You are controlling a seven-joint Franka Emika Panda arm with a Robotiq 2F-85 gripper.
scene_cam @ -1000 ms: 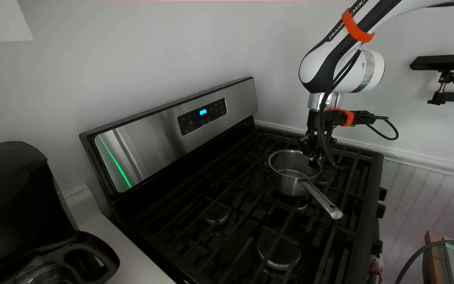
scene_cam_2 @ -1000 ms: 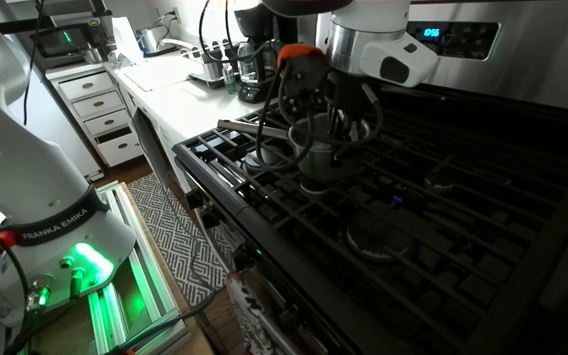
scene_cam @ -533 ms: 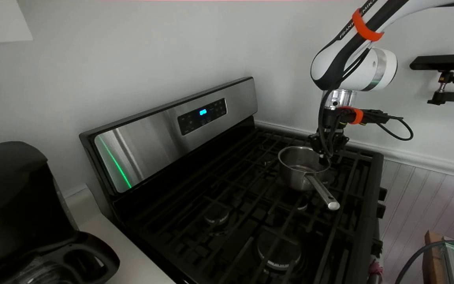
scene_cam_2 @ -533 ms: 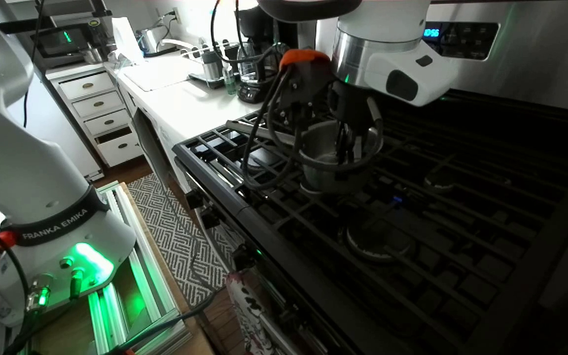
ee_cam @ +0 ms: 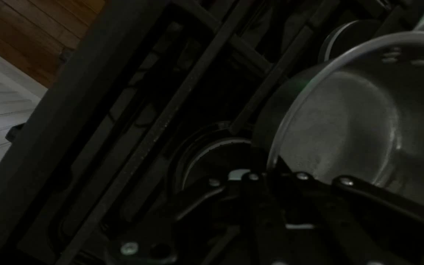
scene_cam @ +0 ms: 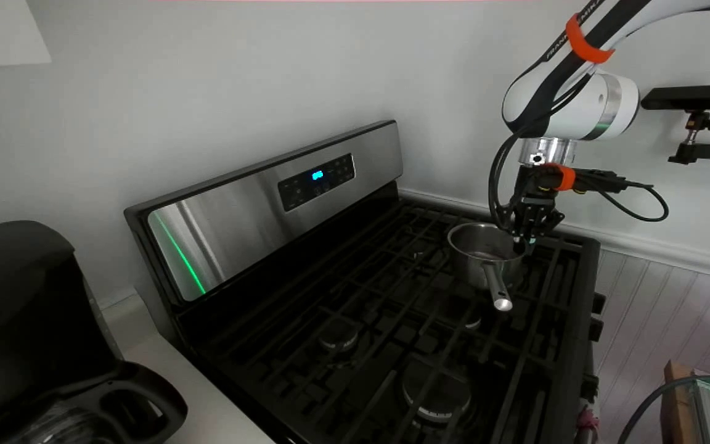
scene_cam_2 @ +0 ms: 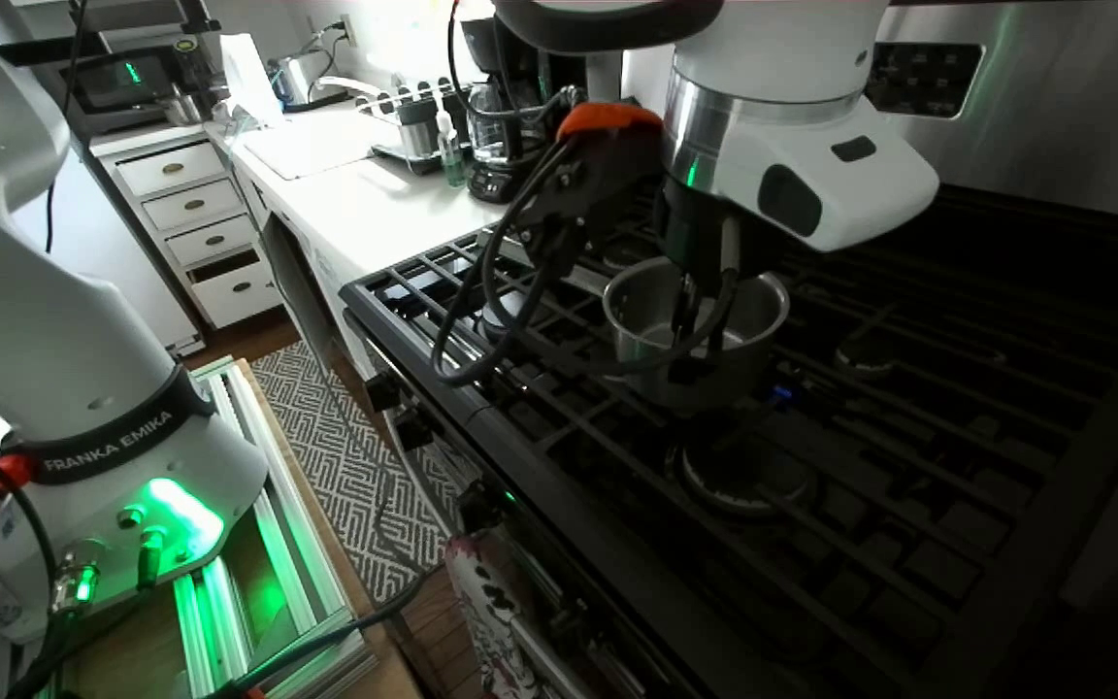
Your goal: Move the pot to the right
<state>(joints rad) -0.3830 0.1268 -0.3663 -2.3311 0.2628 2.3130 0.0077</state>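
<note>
Metal saucepan (scene_cam: 469, 268), mouth upward, over the grates (ee_cam: 170, 111) of a gas range (scene_cam: 238, 228); whether its underside touches them cannot be told. The gripper (ee_cam: 265, 172) is clamped on the pan's rim (ee_cam: 303, 94), one finger inside, one outside. In an exterior view the straight handle (scene_cam: 495, 285), the pan's long axis, points down the frame toward the camera; in an exterior view it runs obliquely toward the countertop (scene_cam_2: 375, 209). Lettering: FRANKA EMIKA on the robot arm's base (scene_cam_2: 122, 485); "offee", cropped by the frame edge, on the coffee maker (scene_cam: 16, 302); the range's blue digits (scene_cam: 317, 175) are too blurred to read
</note>
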